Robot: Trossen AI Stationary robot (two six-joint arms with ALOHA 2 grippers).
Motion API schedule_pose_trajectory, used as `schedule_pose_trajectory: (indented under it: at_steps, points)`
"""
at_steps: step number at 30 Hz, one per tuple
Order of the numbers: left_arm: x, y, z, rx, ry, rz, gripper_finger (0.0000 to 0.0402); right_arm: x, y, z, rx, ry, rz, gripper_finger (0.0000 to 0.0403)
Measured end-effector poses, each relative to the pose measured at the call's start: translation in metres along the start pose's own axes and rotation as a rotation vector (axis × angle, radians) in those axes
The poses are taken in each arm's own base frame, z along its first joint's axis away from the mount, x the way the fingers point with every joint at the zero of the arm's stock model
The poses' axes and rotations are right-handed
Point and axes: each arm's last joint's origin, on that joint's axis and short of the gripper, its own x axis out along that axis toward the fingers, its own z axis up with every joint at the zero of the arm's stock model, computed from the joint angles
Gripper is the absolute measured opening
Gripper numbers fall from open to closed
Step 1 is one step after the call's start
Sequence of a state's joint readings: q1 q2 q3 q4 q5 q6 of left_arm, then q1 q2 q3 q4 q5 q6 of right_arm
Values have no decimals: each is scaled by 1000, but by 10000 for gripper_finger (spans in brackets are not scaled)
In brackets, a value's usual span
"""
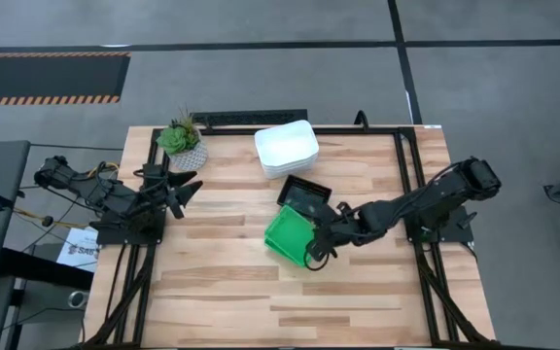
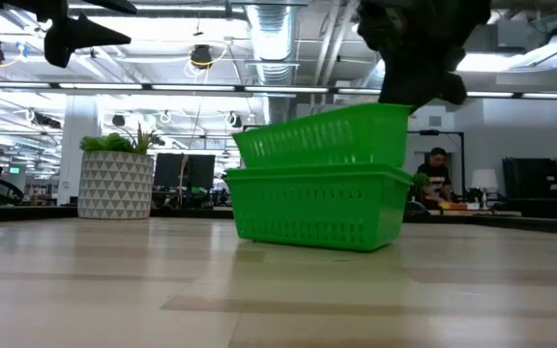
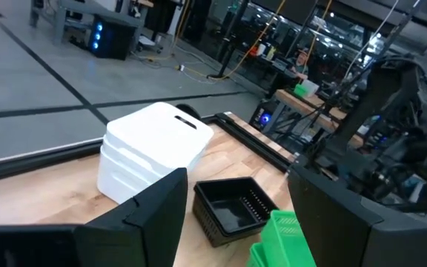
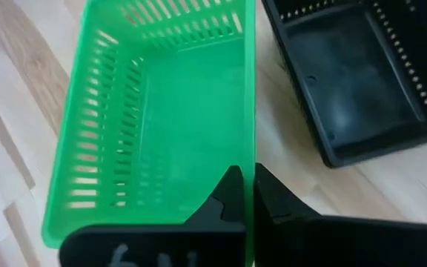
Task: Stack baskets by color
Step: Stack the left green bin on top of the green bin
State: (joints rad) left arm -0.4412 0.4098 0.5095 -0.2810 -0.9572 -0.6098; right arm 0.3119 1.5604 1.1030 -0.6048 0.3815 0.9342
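The wooden desk (image 1: 222,292) carries everything. The right arm reaches in from the right side toward the middle, and its right gripper (image 4: 247,194) has its fingers pinched shut on the rim of the upper green basket (image 2: 327,135) — that basket sits tilted inside the green stack (image 1: 290,236) near the desk's centre, not yet seated flat on the one below. The left arm rests at the left side of the desk, its left gripper (image 1: 181,189) hanging above the surface with the fingers spread apart and nothing between them. At the far middle of the desk stands the white stack (image 1: 287,149), its baskets nested squarely. Between the white and green stacks, just beside the green one, lies a black basket (image 1: 305,196) with perforated sides. A small potted plant (image 1: 182,143) stands at the far left.
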Motion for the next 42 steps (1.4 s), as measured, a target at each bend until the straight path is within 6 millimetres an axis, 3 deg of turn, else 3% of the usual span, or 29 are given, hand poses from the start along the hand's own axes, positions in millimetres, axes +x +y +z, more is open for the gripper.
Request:
schedule_pose_trajectory:
  at_steps: [8, 11, 28, 42]
  points:
    - [0, 0, 0, 23, 0, 0, 224, -1, -2, 6, -80, 37, 56, 5]
    - [0, 0, 0, 23, 0, 0, 224, 8, 1, 7, -98, 21, 130, 5]
    - [0, 0, 1, 20, -15, 19, 224, 46, -33, -12, -50, 92, 223, 9]
    - [0, 1, 1, 21, -16, 21, 224, 53, -42, -12, -31, 81, 211, 118]
